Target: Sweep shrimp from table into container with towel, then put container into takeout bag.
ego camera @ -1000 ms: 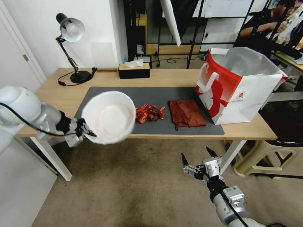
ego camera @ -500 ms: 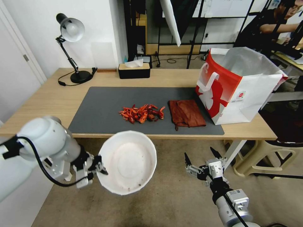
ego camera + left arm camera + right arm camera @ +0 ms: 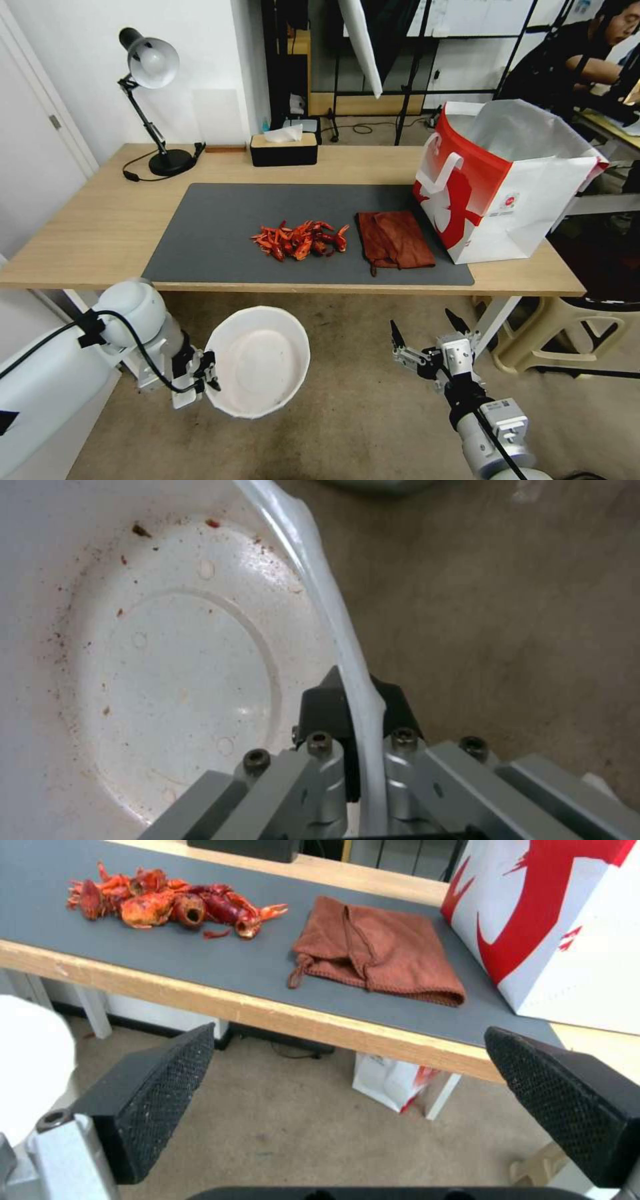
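Note:
A heap of red-orange shrimp (image 3: 301, 240) (image 3: 163, 902) lies mid-mat on the light-wood table (image 3: 107, 220). Right of it rests the folded rust-brown towel (image 3: 394, 240) (image 3: 377, 951), and the red and white takeout bag (image 3: 497, 180) (image 3: 567, 925) stands open at the table's right end. My left gripper (image 3: 208, 373) (image 3: 353, 715) is shut on the rim of the white container (image 3: 257, 360) (image 3: 153, 670), held below the table's front edge over the floor. Reddish specks stain its inside. Also below the edge, my right gripper (image 3: 428, 333) (image 3: 360, 1100) hangs open with nothing in it, in front of the towel.
A dark grey mat (image 3: 213, 227) covers the table's middle. A black tissue box (image 3: 283, 149) and a desk lamp (image 3: 152, 100) stand at the back. White table legs (image 3: 110, 333) and a beige stool (image 3: 567, 333) flank the bare floor where both arms hang.
My left arm has carried the container from above the mat, down and toward me, to below the table's front edge, uncovering the shrimp heap. The right gripper barely shifted.

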